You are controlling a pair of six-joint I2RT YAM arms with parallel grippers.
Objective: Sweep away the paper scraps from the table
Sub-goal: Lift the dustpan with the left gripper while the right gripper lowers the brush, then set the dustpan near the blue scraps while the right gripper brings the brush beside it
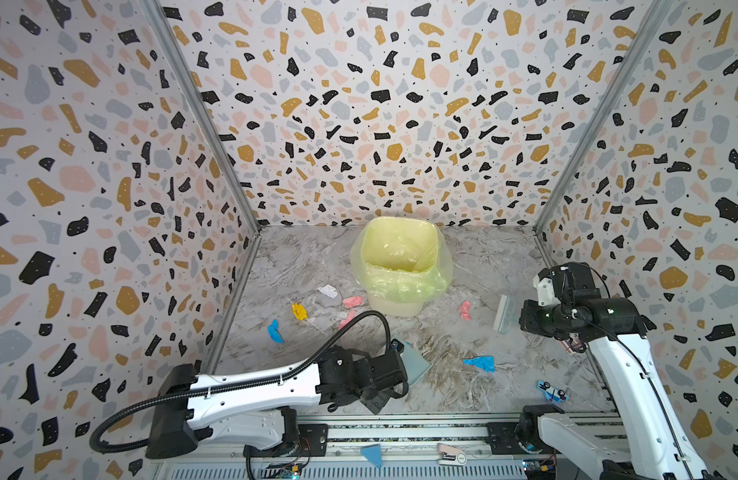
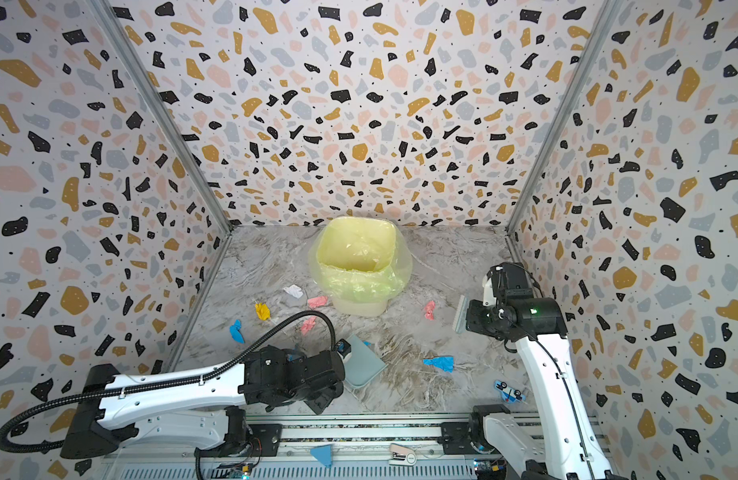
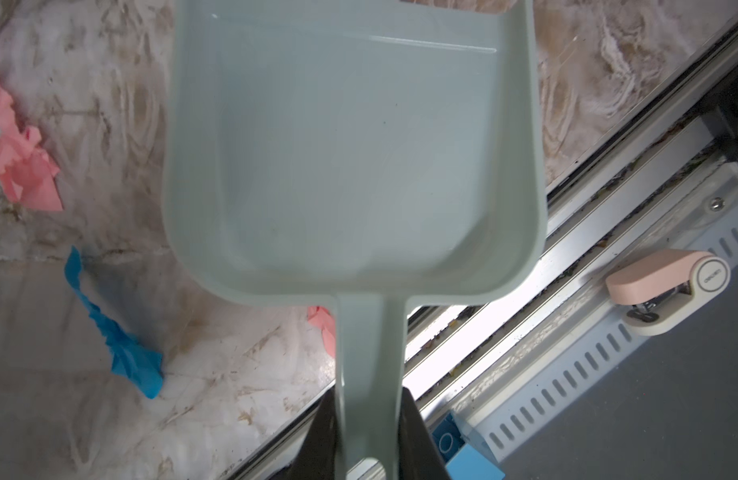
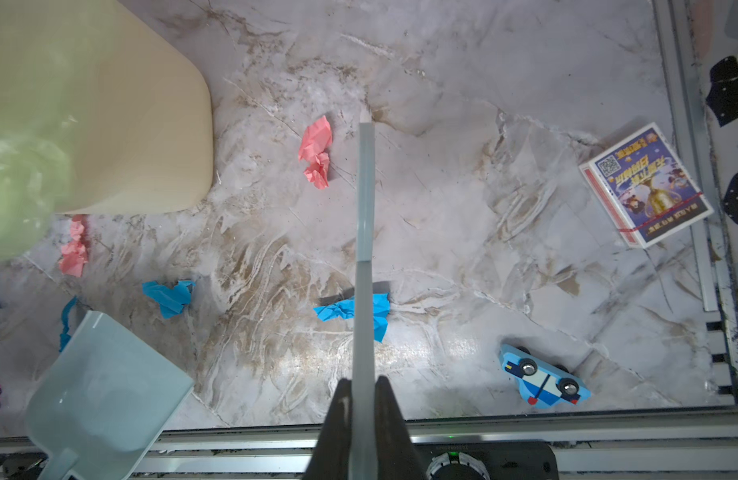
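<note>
Paper scraps (image 1: 479, 363); yellow one (image 1: 299, 311) overhead only

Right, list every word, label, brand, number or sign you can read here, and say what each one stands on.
"deli" (small, probably): logo on the round end of the pink stapler, in the left wrist view.
Card box: a QR code and yellow lettering over a purple picture, too blurred to read.
Dustpan, brush, toy car: no text visible.
</note>
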